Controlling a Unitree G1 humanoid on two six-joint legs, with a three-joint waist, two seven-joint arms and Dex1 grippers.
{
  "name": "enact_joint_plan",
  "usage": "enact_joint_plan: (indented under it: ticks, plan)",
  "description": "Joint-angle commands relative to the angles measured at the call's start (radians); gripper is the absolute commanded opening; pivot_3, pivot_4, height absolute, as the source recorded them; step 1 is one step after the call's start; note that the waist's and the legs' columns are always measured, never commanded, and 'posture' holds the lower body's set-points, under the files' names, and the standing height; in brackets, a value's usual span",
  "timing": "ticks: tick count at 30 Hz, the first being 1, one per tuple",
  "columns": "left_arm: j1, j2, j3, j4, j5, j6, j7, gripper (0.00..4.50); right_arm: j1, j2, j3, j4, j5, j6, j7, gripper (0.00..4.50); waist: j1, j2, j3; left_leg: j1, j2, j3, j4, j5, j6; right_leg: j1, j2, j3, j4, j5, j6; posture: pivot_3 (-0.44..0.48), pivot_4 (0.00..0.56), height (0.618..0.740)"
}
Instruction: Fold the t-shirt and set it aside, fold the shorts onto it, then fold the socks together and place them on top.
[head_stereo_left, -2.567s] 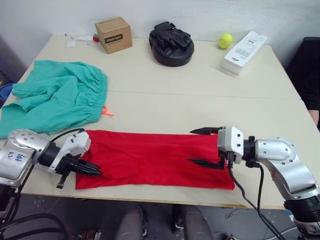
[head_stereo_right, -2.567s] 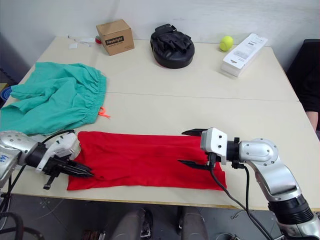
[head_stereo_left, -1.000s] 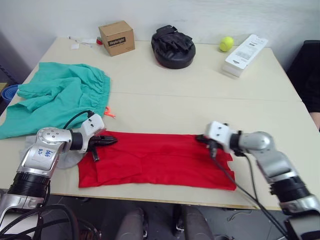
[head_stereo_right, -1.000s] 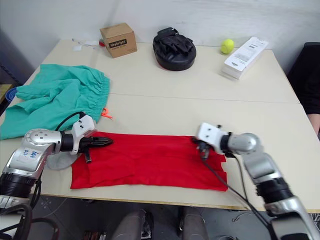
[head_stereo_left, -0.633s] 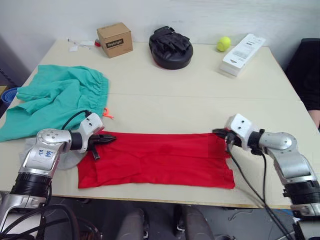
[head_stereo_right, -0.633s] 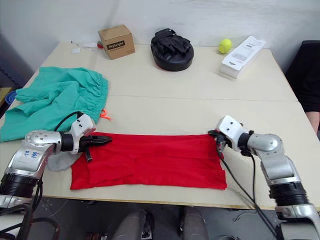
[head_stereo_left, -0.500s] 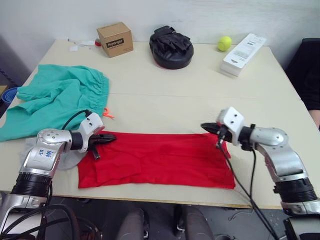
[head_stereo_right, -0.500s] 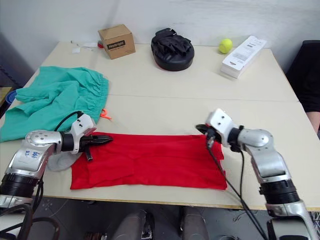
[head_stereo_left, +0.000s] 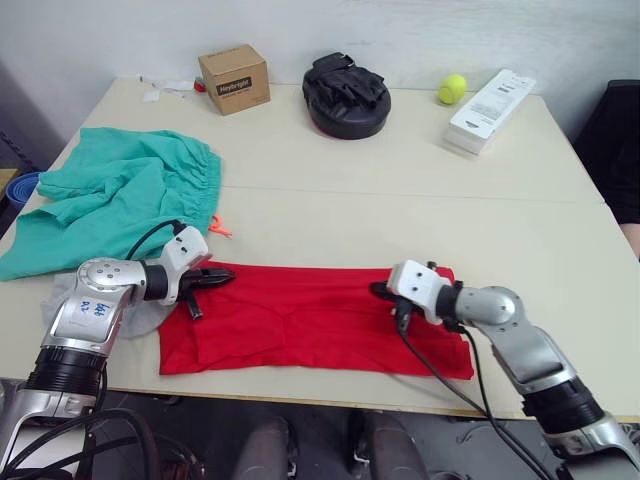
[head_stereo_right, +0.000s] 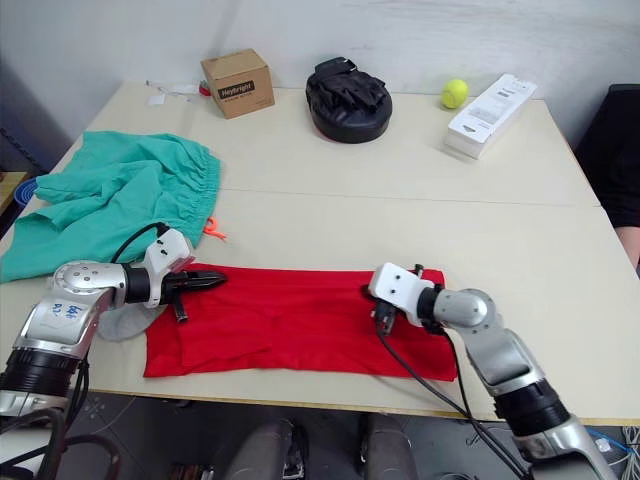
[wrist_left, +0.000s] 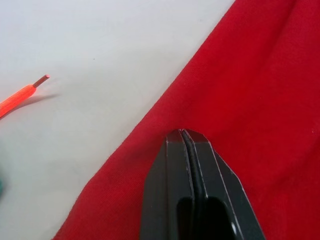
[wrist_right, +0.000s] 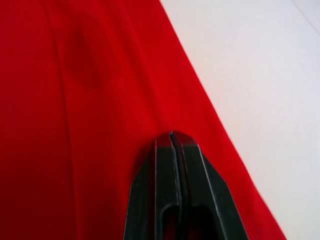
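Observation:
The red t-shirt (head_stereo_left: 310, 320) lies as a long flat strip along the table's near edge. My left gripper (head_stereo_left: 222, 277) is shut, and its tips rest on the strip's far left edge (wrist_left: 182, 132). My right gripper (head_stereo_left: 378, 290) is shut too, its tips down on the red cloth near the far edge, right of the middle (wrist_right: 171, 134). No cloth shows pinched in either one. The teal-green shorts (head_stereo_left: 120, 195) lie crumpled at the far left, their orange drawstring (head_stereo_left: 218, 228) trailing toward the shirt. A grey sock (head_stereo_left: 140, 322) peeks out under my left forearm.
Along the back of the table (head_stereo_left: 400, 200) stand a cardboard box (head_stereo_left: 233, 78), a black padded mitt (head_stereo_left: 345, 95), a yellow tennis ball (head_stereo_left: 451, 88) and a white flat box (head_stereo_left: 490, 100). A person in dark clothes is off the right side.
My right gripper has slid left along the shirt's far edge, from near the right end toward the middle. The left gripper has moved to the shirt's far edge, shut.

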Motion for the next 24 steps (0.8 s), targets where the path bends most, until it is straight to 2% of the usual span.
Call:
enact_joint_plan:
  ticks: [1, 5, 11, 14, 17, 24]
  plan:
    - [0.029, 0.013, -0.003, 0.014, 0.029, 0.000, 0.003, 0.03, 0.082, -0.087, -0.087, 0.050, -0.009, 0.005, 0.008, 0.00, 0.001, 0.000, 0.000, 0.000, 0.000, 0.000, 0.000, 0.000, 0.000, 0.000, 0.000, 0.000, 0.000, 0.000, 0.000, 0.000, 0.150, 0.740]
    - [0.032, 0.017, -0.003, 0.022, 0.032, -0.009, 0.001, 0.03, 0.134, -0.143, -0.168, 0.063, 0.010, -0.016, 0.010, 0.00, -0.001, -0.001, -0.001, 0.001, 0.000, 0.000, 0.000, 0.000, 0.000, 0.001, 0.000, 0.000, 0.000, 0.000, 0.000, 0.000, 0.150, 0.740]
    - [0.032, 0.016, -0.003, 0.031, 0.034, -0.019, -0.002, 0.03, 0.052, -0.086, -0.210, -0.056, 0.121, 0.079, 0.013, 0.00, -0.003, -0.001, -0.001, 0.001, 0.000, 0.000, -0.001, 0.000, 0.000, 0.000, 0.000, 0.000, 0.000, 0.000, 0.000, 0.000, 0.150, 0.740]
    - [0.031, 0.013, -0.004, 0.033, 0.036, -0.024, -0.002, 0.03, -0.007, -0.017, -0.167, -0.150, 0.167, 0.174, 0.001, 0.00, -0.004, 0.002, -0.001, 0.000, 0.001, 0.000, -0.001, 0.000, 0.000, -0.001, 0.000, 0.000, 0.000, 0.000, 0.000, 0.000, 0.150, 0.740]
    - [0.030, 0.011, -0.005, 0.034, 0.037, -0.028, -0.003, 0.03, -0.033, 0.053, -0.069, -0.208, 0.146, 0.219, -0.014, 0.00, -0.004, 0.002, -0.001, 0.000, 0.001, 0.000, -0.002, 0.000, 0.000, -0.002, 0.000, 0.000, 0.000, 0.000, 0.000, 0.000, 0.150, 0.740]
    - [0.027, 0.012, -0.008, 0.040, 0.040, -0.041, -0.004, 0.03, -0.001, 0.073, 0.055, -0.130, 0.024, 0.170, -0.057, 0.00, -0.003, 0.002, -0.001, -0.001, 0.000, 0.001, -0.002, -0.001, 0.001, -0.002, -0.001, 0.000, -0.001, 0.000, 0.000, 0.000, 0.150, 0.740]
